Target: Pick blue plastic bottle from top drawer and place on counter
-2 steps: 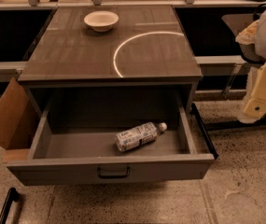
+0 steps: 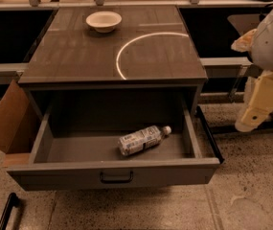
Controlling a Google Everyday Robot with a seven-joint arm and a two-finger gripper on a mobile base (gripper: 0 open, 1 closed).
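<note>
While the end effector hangs off the right edge of the desk, well apart from it and above the level of the desk top, its cream body slants down and to the left. Whether it is apart or together I cannot tell from this view. It holds nothing that shows. Above it, the white rounded arm sits beyond the desk's right edge.

Nearest to it is the top drawer, which stands open under the front edge of the desk. Its flat front panel carries a small dark handle at the centre. A dark rail runs along the drawer's right side, below the desk's front right corner.

The blue plastic bottle lies on its side on the drawer floor, right of the middle. Its white cap points toward the front right corner of the desk, and its pale label faces up. It is well apart from the end effector.

On the desk top a thin white arc curves across the right half. A white bowl stands upright near the back edge, left of centre, apart from the arc.

A brown cardboard flap leans beside the front left corner.
</note>
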